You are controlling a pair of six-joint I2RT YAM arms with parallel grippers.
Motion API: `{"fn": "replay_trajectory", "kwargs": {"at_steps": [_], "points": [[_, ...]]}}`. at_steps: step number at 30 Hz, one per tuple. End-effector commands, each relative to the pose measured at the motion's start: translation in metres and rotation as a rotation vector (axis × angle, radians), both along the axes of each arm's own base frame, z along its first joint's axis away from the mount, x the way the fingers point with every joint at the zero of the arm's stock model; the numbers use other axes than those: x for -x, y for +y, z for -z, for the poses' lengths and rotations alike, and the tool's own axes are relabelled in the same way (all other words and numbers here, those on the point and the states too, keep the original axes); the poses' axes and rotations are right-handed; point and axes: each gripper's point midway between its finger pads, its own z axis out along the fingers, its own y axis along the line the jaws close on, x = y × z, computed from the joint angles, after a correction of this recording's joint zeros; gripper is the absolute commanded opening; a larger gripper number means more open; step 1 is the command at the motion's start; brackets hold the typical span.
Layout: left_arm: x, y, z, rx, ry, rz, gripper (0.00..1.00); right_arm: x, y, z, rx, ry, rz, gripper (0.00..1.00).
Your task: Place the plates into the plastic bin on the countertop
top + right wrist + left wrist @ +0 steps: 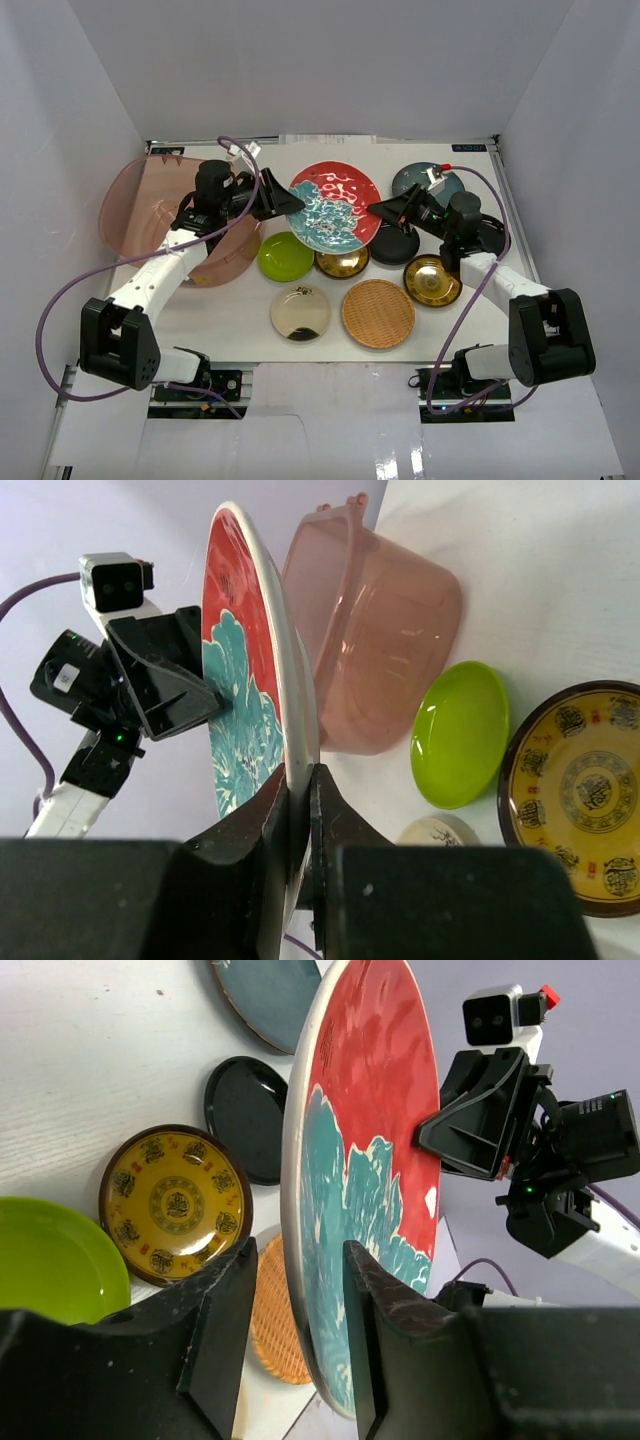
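The large red-and-teal floral plate is held up on edge over the middle of the countertop. My right gripper is shut on its right rim. At the opposite rim my left gripper straddles the plate. One finger lies against the painted face, and a gap shows between the other finger and the plate's back. The pinkish plastic bin stands at the far left, behind the left arm.
On the countertop lie a lime green plate, two gold patterned plates, a black plate, a cream plate, a woven tan plate and a teal plate. White walls enclose the table.
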Motion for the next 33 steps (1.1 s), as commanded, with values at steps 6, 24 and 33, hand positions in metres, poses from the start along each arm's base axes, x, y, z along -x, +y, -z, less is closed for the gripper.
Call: {"fn": "replay_trajectory", "kwargs": {"at_steps": [6,24,33], "points": [[0.004,-0.005,-0.005,0.008,-0.037,0.049,0.14,0.017,0.01,-0.056,-0.099,-0.179,-0.082,0.08],[-0.032,0.18,-0.122,0.21,-0.176,-0.566,0.0,0.044,-0.008,-0.017,0.155,-0.258,-0.029,0.91],[-0.011,0.275,-0.06,-0.028,-0.082,-1.076,0.0,0.05,-0.023,0.01,0.283,-0.283,0.029,0.86]]}}
